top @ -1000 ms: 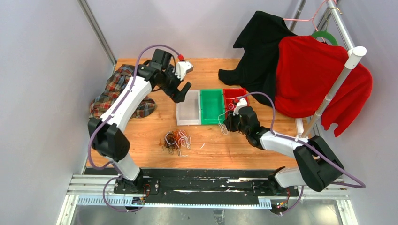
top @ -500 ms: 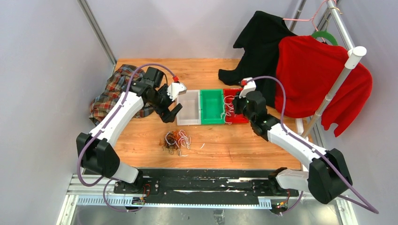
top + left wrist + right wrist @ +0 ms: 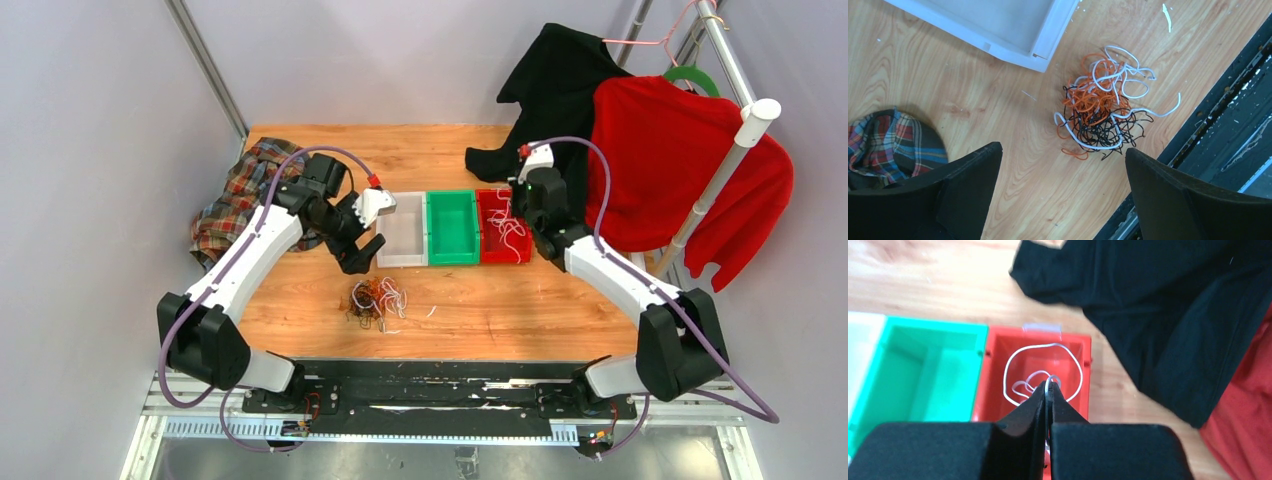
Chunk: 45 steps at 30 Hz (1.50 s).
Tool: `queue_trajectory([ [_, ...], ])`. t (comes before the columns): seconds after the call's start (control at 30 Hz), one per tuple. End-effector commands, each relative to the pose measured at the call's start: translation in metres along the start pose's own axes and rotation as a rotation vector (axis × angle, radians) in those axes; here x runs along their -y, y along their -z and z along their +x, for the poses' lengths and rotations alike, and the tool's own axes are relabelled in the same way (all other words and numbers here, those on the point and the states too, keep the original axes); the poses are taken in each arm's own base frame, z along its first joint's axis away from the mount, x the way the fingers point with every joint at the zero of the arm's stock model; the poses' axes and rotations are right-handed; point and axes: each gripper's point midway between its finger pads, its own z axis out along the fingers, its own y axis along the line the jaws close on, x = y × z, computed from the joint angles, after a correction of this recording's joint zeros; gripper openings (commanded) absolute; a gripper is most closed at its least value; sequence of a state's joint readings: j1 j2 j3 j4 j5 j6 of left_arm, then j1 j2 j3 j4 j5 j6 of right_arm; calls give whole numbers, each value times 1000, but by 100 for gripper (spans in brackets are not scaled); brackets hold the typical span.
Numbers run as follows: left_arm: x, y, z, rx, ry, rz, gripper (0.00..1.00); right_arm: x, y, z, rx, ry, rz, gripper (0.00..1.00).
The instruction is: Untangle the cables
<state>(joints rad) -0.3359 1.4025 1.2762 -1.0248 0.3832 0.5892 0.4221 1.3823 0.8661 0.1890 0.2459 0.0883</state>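
A tangle of thin black, orange and white cables (image 3: pixel 377 300) lies on the wooden table in front of the bins, and shows close up in the left wrist view (image 3: pixel 1103 107). My left gripper (image 3: pixel 362 255) hangs open just left of and behind the tangle; its fingers (image 3: pixel 1062 150) straddle bare wood and touch nothing. My right gripper (image 3: pixel 528 212) hovers over the red bin (image 3: pixel 505 256), shut (image 3: pixel 1049 385) on a white cable (image 3: pixel 1050 344). That cable's loops hang down into the red bin (image 3: pixel 1038 330).
A green bin (image 3: pixel 452 228) and a clear white bin (image 3: pixel 402 240) stand left of the red one. A plaid cloth (image 3: pixel 240 200) lies at the table's left edge. A black garment (image 3: pixel 550 110) and a red sweater (image 3: pixel 670 170) hang on a rack at the right. The black rail (image 3: pixel 1228 100) borders the near edge.
My right gripper shut on a white cable in front of the bins and carried it back over the red bin. My left arm swung from beside the white bin toward the tangle.
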Motion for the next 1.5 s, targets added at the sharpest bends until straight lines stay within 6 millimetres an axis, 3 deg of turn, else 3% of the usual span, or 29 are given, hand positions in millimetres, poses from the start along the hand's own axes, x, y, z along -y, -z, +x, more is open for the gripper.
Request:
queue_trajectory([
  [0.0, 8, 1, 4, 12, -12, 30, 98, -3, 4, -58, 114, -22, -35, 1],
  [0.1, 11, -2, 8, 6, -3, 46, 99, -7, -2, -55, 99, -31, -45, 1],
  [0.6, 16, -4, 16, -5, -9, 58, 99, -11, -21, 62, -162, -31, -39, 1],
  [0.73, 18, -4, 18, -4, -15, 61, 99, -10, -23, 77, -214, -28, -29, 4],
  [0.83, 19, -6, 21, -8, -23, 70, 99, -8, -17, 62, -210, -44, -16, 34],
  [0.9, 20, -8, 23, -16, -28, 74, 98, -8, -10, 40, -164, -57, -22, 59],
  [0.93, 20, -9, 24, -17, -31, 79, 98, -8, -7, 28, -136, -63, -26, 65],
  [1.03, 25, -15, 29, -25, -39, 110, 96, -10, 5, 4, -72, -76, -46, 69],
  [1.17, 30, -25, 39, -48, -52, 157, 91, -16, 21, -14, -3, -103, -76, 69],
  [1.33, 33, -40, 53, -66, -76, 188, 84, -38, 42, -14, 58, -86, -140, 70],
  [1.47, 32, -52, 62, -69, -80, 185, 76, -71, 65, -7, 126, -43, -230, 69],
])
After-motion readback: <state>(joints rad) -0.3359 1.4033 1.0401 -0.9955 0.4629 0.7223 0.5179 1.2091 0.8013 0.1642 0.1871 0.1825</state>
